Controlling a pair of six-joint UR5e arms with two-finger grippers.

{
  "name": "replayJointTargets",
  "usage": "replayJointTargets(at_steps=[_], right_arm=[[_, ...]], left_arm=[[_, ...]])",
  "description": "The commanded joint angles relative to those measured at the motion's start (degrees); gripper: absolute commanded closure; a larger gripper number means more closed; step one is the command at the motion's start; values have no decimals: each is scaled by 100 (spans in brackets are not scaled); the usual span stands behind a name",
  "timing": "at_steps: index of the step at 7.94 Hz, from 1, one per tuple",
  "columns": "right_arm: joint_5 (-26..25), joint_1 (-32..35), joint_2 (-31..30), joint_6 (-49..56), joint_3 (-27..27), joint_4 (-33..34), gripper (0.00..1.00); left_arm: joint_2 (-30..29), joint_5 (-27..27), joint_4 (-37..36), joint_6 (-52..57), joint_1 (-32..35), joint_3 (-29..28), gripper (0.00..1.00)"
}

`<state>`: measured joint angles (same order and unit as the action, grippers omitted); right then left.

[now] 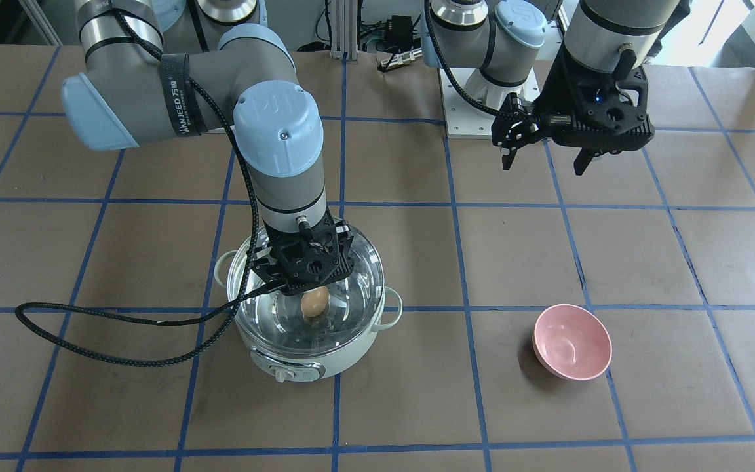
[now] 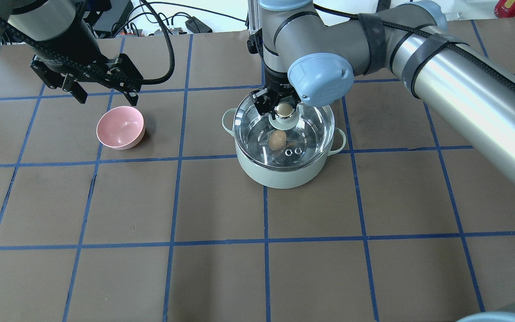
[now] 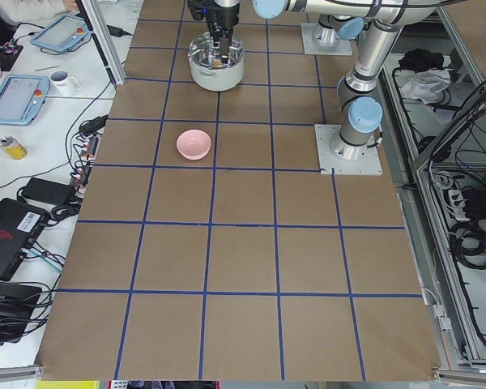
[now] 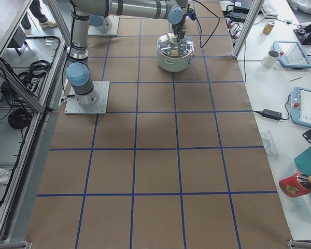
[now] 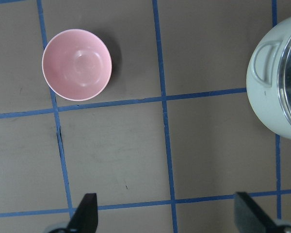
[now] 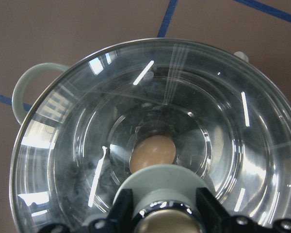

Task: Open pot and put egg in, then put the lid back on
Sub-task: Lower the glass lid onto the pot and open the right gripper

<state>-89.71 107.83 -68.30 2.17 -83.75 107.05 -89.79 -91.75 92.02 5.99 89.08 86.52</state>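
Note:
The mint-green pot [image 2: 280,174] stands mid-table and also shows in the front view [image 1: 325,357]. The brown egg [image 2: 277,139] lies inside it, seen through the glass in the front view [image 1: 315,303] and the right wrist view [image 6: 153,151]. The glass lid [image 6: 77,145] covers the pot's mouth; I cannot tell whether it rests on the rim or hangs just above. My right gripper [image 2: 283,109] is shut on the lid's tan ball knob, its fingers [image 6: 120,209] on either side. My left gripper [image 2: 107,97] is open and empty, held high behind the pink bowl.
A pink bowl [image 2: 121,127] stands on the table on my left, apart from the pot, and shows in the left wrist view [image 5: 76,64]. A black cable [image 1: 122,321] loops from my right wrist beside the pot. Blue tape lines grid the brown table.

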Motion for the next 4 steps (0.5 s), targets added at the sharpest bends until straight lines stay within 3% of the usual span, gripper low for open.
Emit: replayJointTargets(at_steps=[1, 4], right_arm=[[59, -8, 1, 47, -62, 18, 100], [50, -8, 1, 117, -142, 35, 100]], left_arm=[[-4, 17, -70, -80, 4, 31, 0], [-12, 17, -70, -72, 5, 49, 0]])
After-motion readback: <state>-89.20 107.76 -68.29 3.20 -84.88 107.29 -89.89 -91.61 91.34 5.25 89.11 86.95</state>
